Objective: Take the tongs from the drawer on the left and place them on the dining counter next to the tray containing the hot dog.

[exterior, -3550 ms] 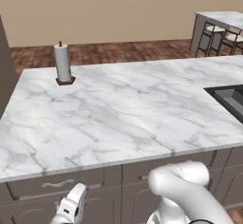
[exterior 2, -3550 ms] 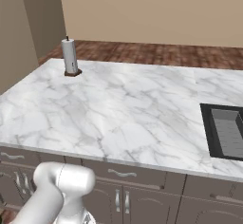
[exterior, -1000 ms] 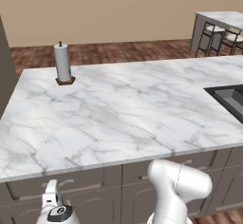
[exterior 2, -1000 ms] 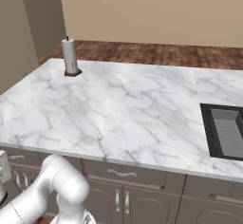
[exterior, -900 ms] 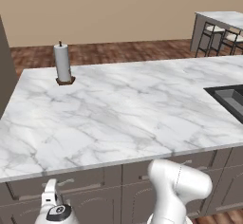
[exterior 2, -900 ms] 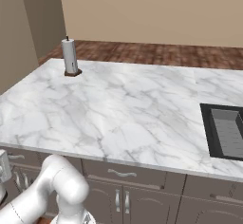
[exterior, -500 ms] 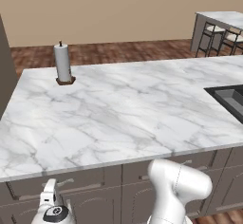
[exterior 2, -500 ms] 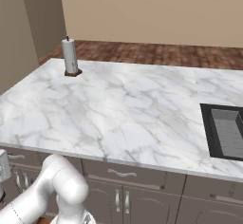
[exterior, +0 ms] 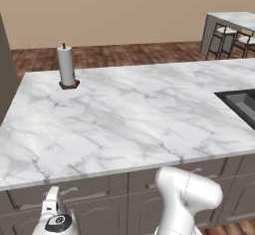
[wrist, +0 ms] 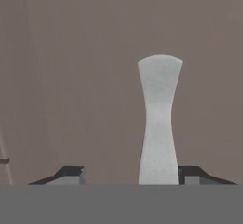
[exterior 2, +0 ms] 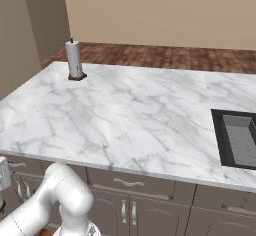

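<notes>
In the hand view my gripper (wrist: 130,174) faces the dark grey-brown drawer front (wrist: 71,76), and the drawer's silver bar handle (wrist: 159,118) stands between its fingers. The handle lies close to the right fingertip (wrist: 194,173), with a gap to the left one, so the jaws are open. In the left base view my hand (exterior: 54,215) hangs low in front of the left drawer (exterior: 30,199), by the handle (exterior: 74,191). The drawer is shut and the tongs are hidden. The dining counter (exterior: 234,17) is far off at the back right. Tray and hot dog are out of view.
A marble counter (exterior: 124,124) overhangs the drawers. On it stand a paper towel roll (exterior: 65,67) at the back left and a dark sink (exterior 2: 240,140) at the right. Cabinet doors with upright handles (exterior 2: 127,212) sit below. Stools (exterior: 224,35) stand under the dining counter.
Since the oldest frames my hand has shifted left and turned toward the left drawer front. Over the last second it has hardly moved in the base views.
</notes>
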